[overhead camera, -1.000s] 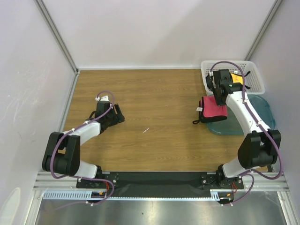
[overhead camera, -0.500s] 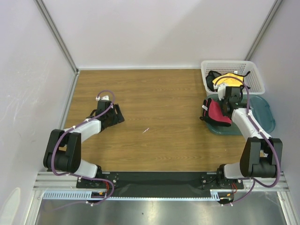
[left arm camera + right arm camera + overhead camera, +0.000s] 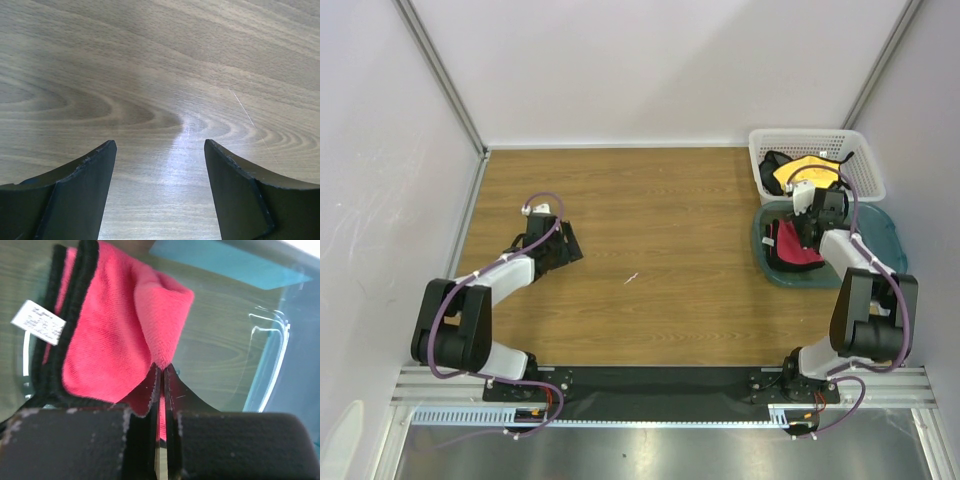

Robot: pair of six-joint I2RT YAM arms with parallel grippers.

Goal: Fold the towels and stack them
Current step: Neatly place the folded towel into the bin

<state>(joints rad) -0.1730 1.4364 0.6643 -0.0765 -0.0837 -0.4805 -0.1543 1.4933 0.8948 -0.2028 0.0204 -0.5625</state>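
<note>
I work in a robotics lab test cell: plain white panel walls (image 3: 650, 70) held by bare aluminium posts (image 3: 440, 75) box in a single wood-grain tabletop (image 3: 660, 230), the same laminate that fills the view past my left gripper (image 3: 159, 145). My left arm (image 3: 470, 300) and right arm (image 3: 860, 270) are bolted side by side to a black plate (image 3: 660, 380) on an aluminium rail (image 3: 430, 380) at the near edge. Purple cables (image 3: 544, 196) loop along both arms, and a slotted cable duct (image 3: 460, 415) runs beside a brushed steel bench (image 3: 660, 450) in front.
</note>
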